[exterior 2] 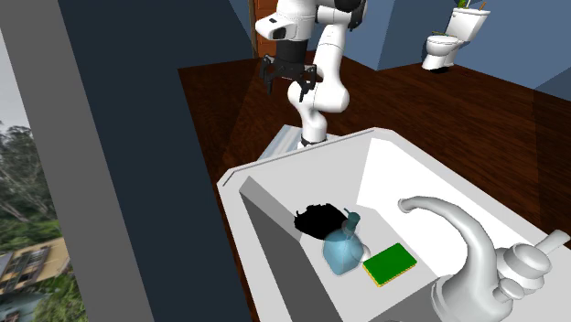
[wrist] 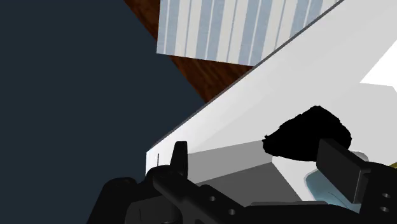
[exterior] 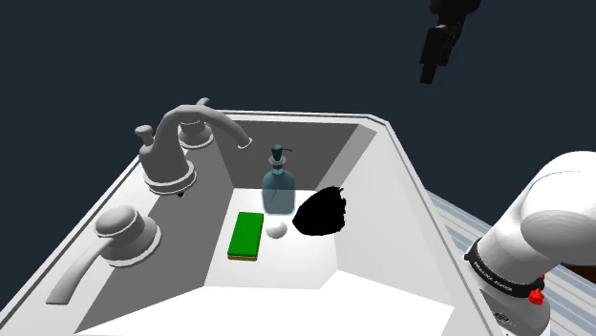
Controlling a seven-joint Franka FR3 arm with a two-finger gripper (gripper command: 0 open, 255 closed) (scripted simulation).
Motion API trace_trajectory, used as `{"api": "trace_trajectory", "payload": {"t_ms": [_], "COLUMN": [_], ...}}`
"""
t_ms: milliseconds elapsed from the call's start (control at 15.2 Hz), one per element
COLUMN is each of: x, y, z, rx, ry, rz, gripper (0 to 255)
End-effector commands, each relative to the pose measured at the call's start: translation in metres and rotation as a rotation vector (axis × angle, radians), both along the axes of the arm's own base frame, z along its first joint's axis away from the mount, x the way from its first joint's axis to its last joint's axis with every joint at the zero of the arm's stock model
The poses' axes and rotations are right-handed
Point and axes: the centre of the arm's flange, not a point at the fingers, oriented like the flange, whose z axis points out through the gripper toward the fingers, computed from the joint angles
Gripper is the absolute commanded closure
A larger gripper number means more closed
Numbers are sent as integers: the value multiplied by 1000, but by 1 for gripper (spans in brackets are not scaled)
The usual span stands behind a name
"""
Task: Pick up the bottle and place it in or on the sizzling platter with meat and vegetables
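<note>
The bottle (exterior: 278, 187) is a translucent blue pump dispenser standing upright in the white sink basin (exterior: 287, 267). Right beside it lies the platter (exterior: 320, 213), drawn as a flat black irregular shape. In the second exterior view the bottle (exterior 2: 343, 247) touches the platter (exterior 2: 319, 220) at the basin's edge. My gripper (exterior: 433, 65) hangs high above the sink, well apart from both. It is open with nothing between its fingers (wrist: 180, 156). In the wrist view the platter (wrist: 309, 133) lies beyond my gripper (wrist: 257, 153), and a pale blue bit of the bottle (wrist: 318, 185) peeks out beside one finger.
A green sponge (exterior: 246, 234) and a small white ball (exterior: 277, 230) lie in the basin next to the bottle. A grey faucet (exterior: 181, 143) with handles stands on the rim. A striped rug (wrist: 242, 25) covers dark wood floor; a toilet (exterior 2: 456, 32) stands far off.
</note>
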Motion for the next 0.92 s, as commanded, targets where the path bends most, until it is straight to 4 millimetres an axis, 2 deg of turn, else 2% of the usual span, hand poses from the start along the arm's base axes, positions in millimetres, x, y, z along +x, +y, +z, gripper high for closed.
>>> {"api": "trace_trajectory", "payload": {"t_ms": [0, 858], "x": [0, 90], "y": [0, 125], "z": [0, -73], "rx": [0, -4], "ry": [0, -23], "rz": [0, 12], "gripper": [0, 0]}}
